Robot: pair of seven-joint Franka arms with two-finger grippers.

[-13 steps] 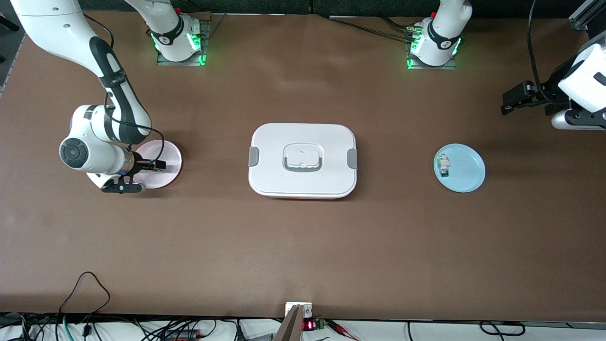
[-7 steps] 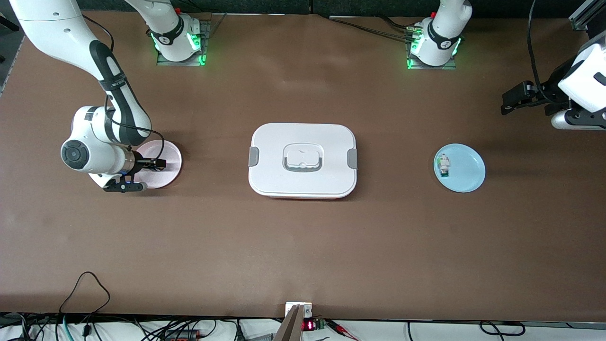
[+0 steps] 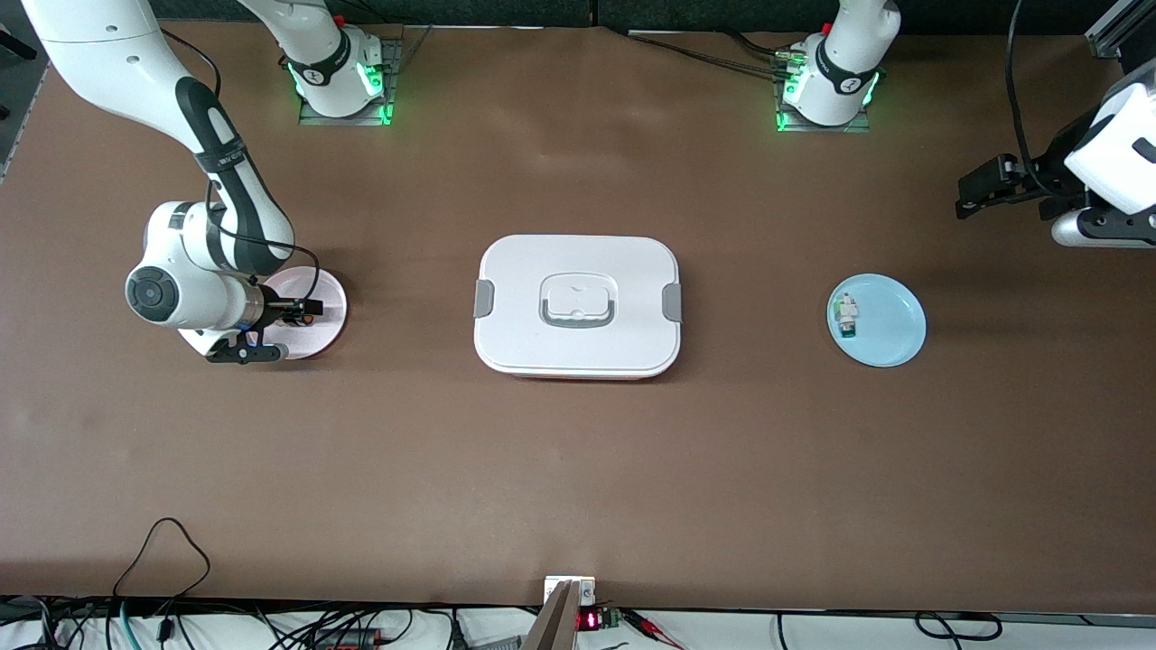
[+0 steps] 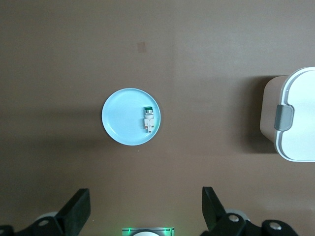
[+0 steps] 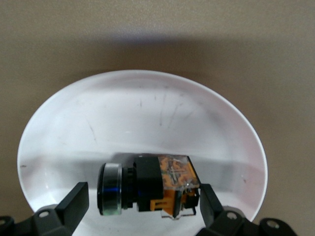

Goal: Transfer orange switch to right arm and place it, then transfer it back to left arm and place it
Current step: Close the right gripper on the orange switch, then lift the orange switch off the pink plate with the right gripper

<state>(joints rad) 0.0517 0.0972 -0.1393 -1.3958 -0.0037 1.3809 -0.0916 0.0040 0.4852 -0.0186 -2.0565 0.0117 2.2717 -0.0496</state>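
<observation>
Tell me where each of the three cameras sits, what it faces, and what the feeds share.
Front view: high across the table, facing both arm bases; it shows the right gripper at the pink plate, the box mid-table, and the left gripper waiting.
Left wrist view: high up, looking down on the blue plate with the white-and-green part; its open fingers show.
Right wrist view: low over the plate, facing the orange switch; open fingers flank it.
Shared: front and left wrist views both show box and blue plate.
</observation>
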